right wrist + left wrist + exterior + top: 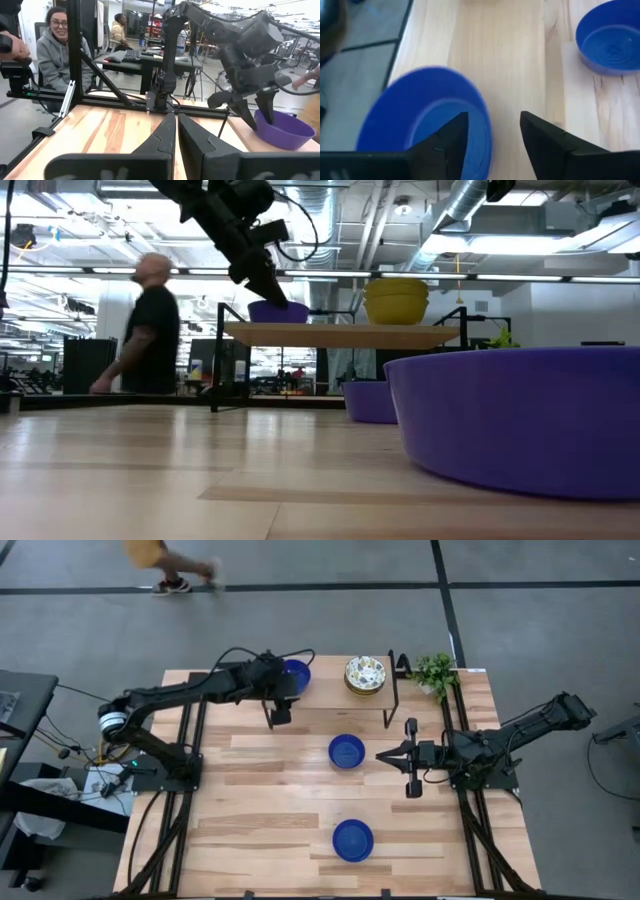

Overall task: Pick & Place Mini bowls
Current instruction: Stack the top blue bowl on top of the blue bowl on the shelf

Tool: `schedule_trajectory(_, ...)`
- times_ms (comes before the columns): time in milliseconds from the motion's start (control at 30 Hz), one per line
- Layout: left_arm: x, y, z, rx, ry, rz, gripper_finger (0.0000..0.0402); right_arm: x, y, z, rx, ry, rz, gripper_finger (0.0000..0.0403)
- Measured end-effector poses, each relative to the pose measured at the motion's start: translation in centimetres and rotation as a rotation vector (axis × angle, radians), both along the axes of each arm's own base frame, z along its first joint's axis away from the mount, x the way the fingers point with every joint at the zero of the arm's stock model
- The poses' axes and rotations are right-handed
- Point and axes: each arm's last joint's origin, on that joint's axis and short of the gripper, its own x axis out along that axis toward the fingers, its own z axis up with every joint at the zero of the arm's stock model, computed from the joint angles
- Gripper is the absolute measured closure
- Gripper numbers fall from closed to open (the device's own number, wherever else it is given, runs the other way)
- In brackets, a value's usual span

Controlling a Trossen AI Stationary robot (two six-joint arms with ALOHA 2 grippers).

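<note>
Wooden table shows no readable writing; on the raised shelf, the left gripper has its fingers apart over a blue bowl's rim, while the right gripper's fingers sit together near the middle bowl

Three glossy cobalt blue mini bowls and a stack of cream floral bowls are seen, all upright. One blue bowl is set on the raised wooden shelf, at its left end, with a finger of the left gripper inside its rim. The floral stack is placed toward the shelf's right end. A second blue bowl lies just in front of the shelf. The third blue bowl rests well apart from the shelf, near the table's front edge.
</note>
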Motion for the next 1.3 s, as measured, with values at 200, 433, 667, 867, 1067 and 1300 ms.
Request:
schedule_trajectory(200, -0.1, -1.6, 0.9, 0.097, 0.002, -0.041, 0.0209, 0.0, 0.0, 0.0, 0.000, 0.000, 0.001, 0.0392)
schedule_trajectory(433, 0.7, -5.7, 1.5, 0.127, -0.021, -0.346, 0.0222, -0.1, 0.4, 0.0, 0.000, 0.000, 0.024, 0.0392)
schedule_trajectory(667, 3.7, -11.5, -1.2, 0.152, 0.061, -0.663, 0.0239, -0.2, 0.7, 0.0, 0.001, -0.001, 0.040, 0.0392)
schedule_trajectory(867, 7.2, -14.1, -5.3, 0.176, 0.149, -0.659, 0.0243, -0.4, 1.0, 0.0, 0.000, 0.000, 0.059, 0.0392)
schedule_trajectory(1067, 9.7, -14.1, -7.8, 0.245, 0.131, -0.672, 0.0243, -0.5, 1.4, 0.0, -0.001, 0.000, 0.081, 0.0392)
schedule_trajectory(1300, 11.2, -13.7, -10.5, 0.284, 0.179, -0.698, 0.0243, -0.7, 1.9, 0.0, -0.010, 0.002, 0.107, 0.0392)
